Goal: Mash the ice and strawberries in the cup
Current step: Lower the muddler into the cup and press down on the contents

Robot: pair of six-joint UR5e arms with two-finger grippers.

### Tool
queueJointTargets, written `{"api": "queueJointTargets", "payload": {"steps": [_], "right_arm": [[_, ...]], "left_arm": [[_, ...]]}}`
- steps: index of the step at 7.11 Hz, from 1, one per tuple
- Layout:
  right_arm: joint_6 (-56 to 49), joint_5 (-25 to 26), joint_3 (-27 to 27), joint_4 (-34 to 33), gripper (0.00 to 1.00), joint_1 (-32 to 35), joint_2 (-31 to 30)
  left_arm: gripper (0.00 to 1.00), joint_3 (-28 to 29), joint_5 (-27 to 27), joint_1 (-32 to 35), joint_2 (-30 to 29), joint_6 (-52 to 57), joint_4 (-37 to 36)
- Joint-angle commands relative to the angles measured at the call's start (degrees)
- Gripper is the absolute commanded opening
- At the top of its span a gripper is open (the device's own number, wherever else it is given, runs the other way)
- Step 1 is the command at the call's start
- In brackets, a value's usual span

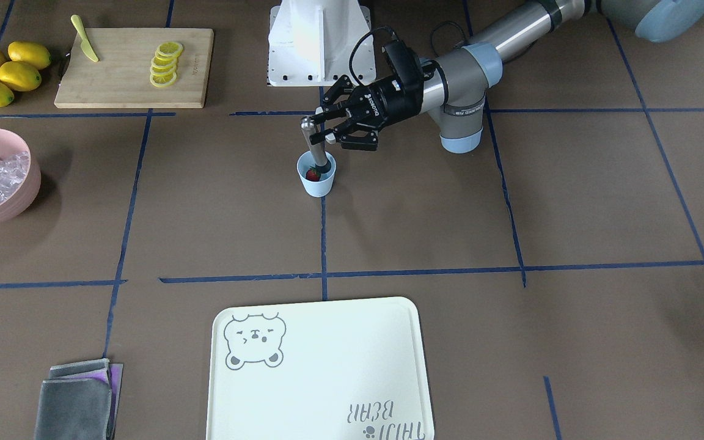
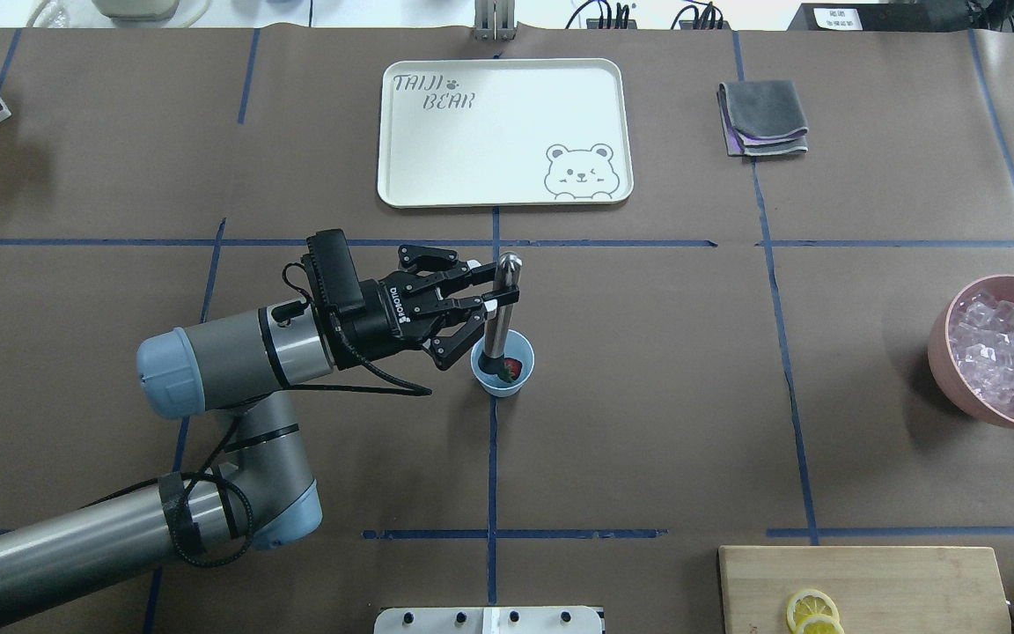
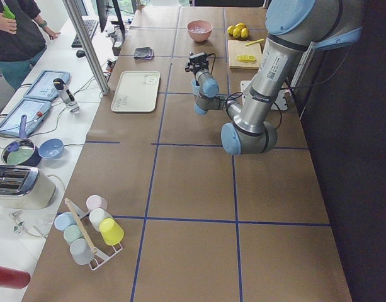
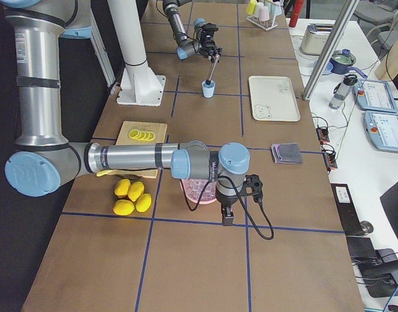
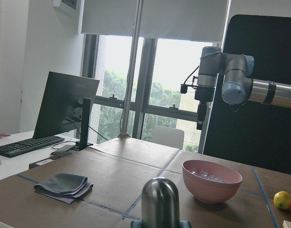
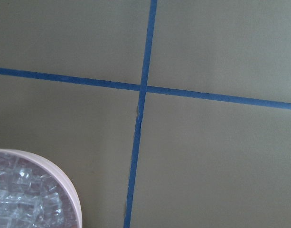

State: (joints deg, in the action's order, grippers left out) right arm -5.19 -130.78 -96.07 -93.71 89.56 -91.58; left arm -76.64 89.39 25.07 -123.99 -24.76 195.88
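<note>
The light blue cup (image 2: pixel 502 377) stands near the table's middle, and it also shows in the front view (image 1: pixel 318 185). A red strawberry (image 2: pixel 513 368) lies inside it. My left gripper (image 2: pixel 482 304) is shut on a metal muddler (image 2: pixel 502 308) that stands tilted in the cup, its lower end beside the strawberry. The muddler's round top shows in the left wrist view (image 5: pixel 160 202). The ice (image 2: pixel 1004 352) is in the pink bowl (image 2: pixel 941 357) at the right; I see none in the cup. My right gripper (image 4: pixel 224 218) hangs beside that bowl; I cannot tell whether it is open or shut.
A white bear tray (image 2: pixel 401 132) lies at the far side. A folded grey cloth (image 2: pixel 762 116) lies to the right of the tray. A wooden cutting board (image 1: pixel 126 85) holds lemon slices (image 1: pixel 164 64) and a yellow knife (image 1: pixel 85 46). Whole lemons (image 1: pixel 3 72) lie beside the board.
</note>
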Motion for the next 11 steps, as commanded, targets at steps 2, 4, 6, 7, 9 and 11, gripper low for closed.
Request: {"api": "queueJointTargets", "payload": {"steps": [2,4,6,7,9,11], "right_arm": [[0.00,0.00,0.01,0.02,0.99,0.00,0.00],[0.09,-0.09,0.01,0.02,0.99,0.00,0.00],[0.00,0.00,-0.08,0.02,0.99,0.00,0.09],[0.09,0.00,-0.17,0.02,0.99,0.00,0.09],[0.09,0.00,-0.17,0.02,0.99,0.00,0.09],[0.09,0.09,-0.25,0.02,0.99,0.00,0.09]], "left_arm": [[0.00,0.96,-0.35,-1.86,-0.11,2.16,0.91],[0.00,1.05,-1.58,-2.22,-0.20,2.35,1.08],[0.00,0.44,-1.67,-1.78,-0.38,2.18,0.91],[0.00,-1.04,-1.58,-0.65,-0.29,1.56,0.39],[0.00,-4.55,-1.32,0.51,-0.20,1.30,-4.68],[0.00,-13.58,-1.23,0.86,0.41,1.29,-16.69]]}}
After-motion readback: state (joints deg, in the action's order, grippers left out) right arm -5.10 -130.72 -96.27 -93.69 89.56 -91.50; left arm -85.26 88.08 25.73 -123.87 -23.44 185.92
